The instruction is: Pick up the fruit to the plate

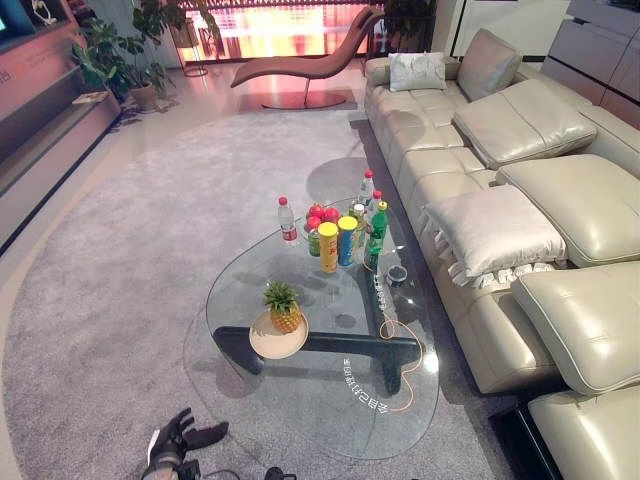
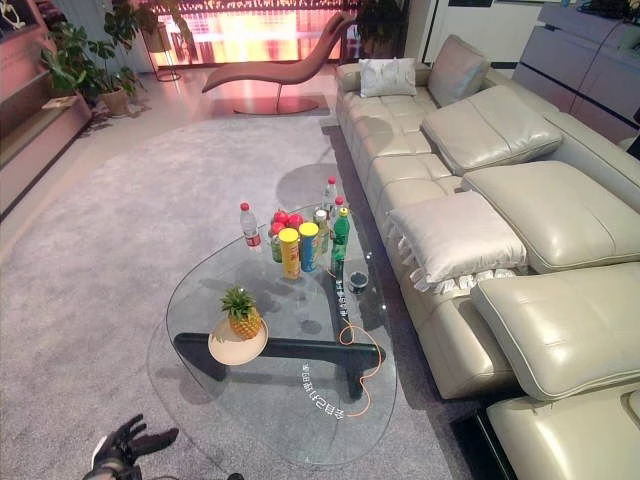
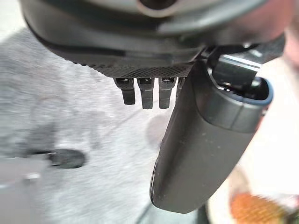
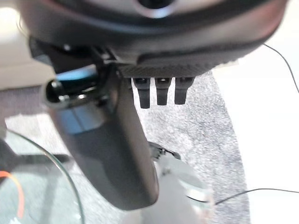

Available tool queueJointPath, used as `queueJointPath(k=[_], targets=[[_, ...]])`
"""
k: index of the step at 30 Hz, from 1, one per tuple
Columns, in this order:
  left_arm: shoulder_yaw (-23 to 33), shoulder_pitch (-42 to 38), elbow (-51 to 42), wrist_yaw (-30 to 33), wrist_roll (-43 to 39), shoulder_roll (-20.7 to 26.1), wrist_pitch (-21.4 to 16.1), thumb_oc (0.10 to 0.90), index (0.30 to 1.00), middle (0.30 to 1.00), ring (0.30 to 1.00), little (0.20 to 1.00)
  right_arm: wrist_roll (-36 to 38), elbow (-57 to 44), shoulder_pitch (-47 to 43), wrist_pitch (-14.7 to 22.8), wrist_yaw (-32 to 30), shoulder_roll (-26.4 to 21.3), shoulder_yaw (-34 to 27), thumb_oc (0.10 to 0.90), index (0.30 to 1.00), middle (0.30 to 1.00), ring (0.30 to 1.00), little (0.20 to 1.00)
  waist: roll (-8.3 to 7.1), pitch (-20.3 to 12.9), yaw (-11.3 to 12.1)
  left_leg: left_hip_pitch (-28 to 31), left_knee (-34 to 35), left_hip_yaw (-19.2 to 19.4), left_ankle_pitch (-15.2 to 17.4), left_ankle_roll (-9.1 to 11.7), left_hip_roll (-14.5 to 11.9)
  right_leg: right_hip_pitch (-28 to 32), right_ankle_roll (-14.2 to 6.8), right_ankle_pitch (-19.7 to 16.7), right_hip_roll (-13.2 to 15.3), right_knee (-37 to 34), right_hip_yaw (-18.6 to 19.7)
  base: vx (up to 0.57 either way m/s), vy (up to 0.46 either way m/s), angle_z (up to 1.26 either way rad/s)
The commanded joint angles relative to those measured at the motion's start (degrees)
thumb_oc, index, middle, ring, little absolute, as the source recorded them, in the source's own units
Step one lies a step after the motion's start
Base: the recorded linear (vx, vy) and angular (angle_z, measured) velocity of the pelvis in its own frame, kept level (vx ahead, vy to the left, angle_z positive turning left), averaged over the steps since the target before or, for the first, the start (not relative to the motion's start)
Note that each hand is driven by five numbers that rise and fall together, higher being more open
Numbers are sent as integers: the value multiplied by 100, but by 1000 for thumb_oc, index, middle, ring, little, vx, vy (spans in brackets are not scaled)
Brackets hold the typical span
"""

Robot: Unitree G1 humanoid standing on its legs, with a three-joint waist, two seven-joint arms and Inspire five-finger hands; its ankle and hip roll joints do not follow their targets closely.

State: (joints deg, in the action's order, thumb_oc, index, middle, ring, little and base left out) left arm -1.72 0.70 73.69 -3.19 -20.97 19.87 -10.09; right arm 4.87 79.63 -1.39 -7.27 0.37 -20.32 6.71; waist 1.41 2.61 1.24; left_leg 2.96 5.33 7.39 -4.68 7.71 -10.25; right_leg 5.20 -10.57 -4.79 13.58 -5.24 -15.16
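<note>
A small golden pineapple with a green crown point(image 1: 283, 307) stands upright on a round beige plate point(image 1: 262, 343), left of centre in the head view, near the left edge of a rounded clear glass coffee table point(image 1: 300, 400). Further up the tabletop, at frame centre, is a tight cluster of containers: a clear water bottle with a red cap point(image 1: 288, 221), a tall yellow canister point(image 1: 328, 247), a blue canister with a yellow lid point(image 1: 346, 240), a green plastic bottle with a yellow cap point(image 1: 376, 235), and further bottles behind them. Red round fruits point(image 1: 323, 213) sit amid the cluster; whether they lie in a bowl cannot be told. A small dark cup point(image 1: 397, 274) stands just right of the group.

A cream leather sofa point(image 1: 520, 200) fills the right side.

The dark left hand point(image 1: 183, 437) shows at the lower left, over grey carpet point(image 1: 110, 280), fingers straight and relaxed, holding nothing. The right hand point(image 4: 117, 154) appears in its wrist view, likewise released and empty, beside the table's glass rim.
</note>
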Motion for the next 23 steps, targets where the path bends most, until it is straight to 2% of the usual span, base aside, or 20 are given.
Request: queueJointPath(k=[1, 5, 6, 11, 15, 23], targets=[[-195, -548, 240, -493, 834, 146, 418, 800, 900, 900, 900, 900, -236, 191, -386, -139, -62, -112, 87, 800, 900, 900, 900, 900, -53, 181, -13, 155, -33, 148, 26, 211, -215, 186, -236, -81, 280, 24, -96, 0, 0, 0], [-479, -520, 303, -741, 1114, 96, 629, 800, 900, 900, 900, 900, -311, 176, -416, -206, -31, -106, 133, 800, 900, 900, 900, 900, -35, 163, -31, 175, -33, 194, 43, 200, -212, 179, -244, -94, 295, 24, -116, 0, 0, 0], [-575, -521, 338, -870, 1149, 90, 845, 800, 900, 900, 900, 900, -292, 190, -447, -193, -17, -106, 144, 800, 900, 900, 900, 900, -18, 152, -41, 184, -33, 209, 52, 189, -212, 180, -243, -93, 291, 24, -124, 0, 0, 0], [-753, -562, 485, -1040, 1498, 83, 1302, 800, 900, 900, 900, 900, -439, 216, -557, -193, 94, -86, 262, 800, 900, 900, 900, 900, 7, 114, -82, 225, -33, 250, 82, 175, -230, 184, -211, -60, 259, 24, -109, 0, 0, 0], [-861, -620, 509, -1060, 1586, 53, 1371, 800, 900, 900, 900, 900, -481, 216, -595, -252, 152, -27, 376, 800, 900, 900, 900, 900, 19, 74, -94, 259, -33, 236, 85, 182, -248, 207, -192, -44, 228, 24, -89, 0, 0, 0], [-947, -703, 434, -1109, 1526, -50, 1280, 800, 900, 900, 900, 900, -549, 194, -641, -324, 219, 39, 517, 800, 900, 900, 900, 900, 7, 54, -92, 311, -33, 240, 103, 201, -298, 238, -167, -13, 195, 24, -60, 8, -2, 0]])
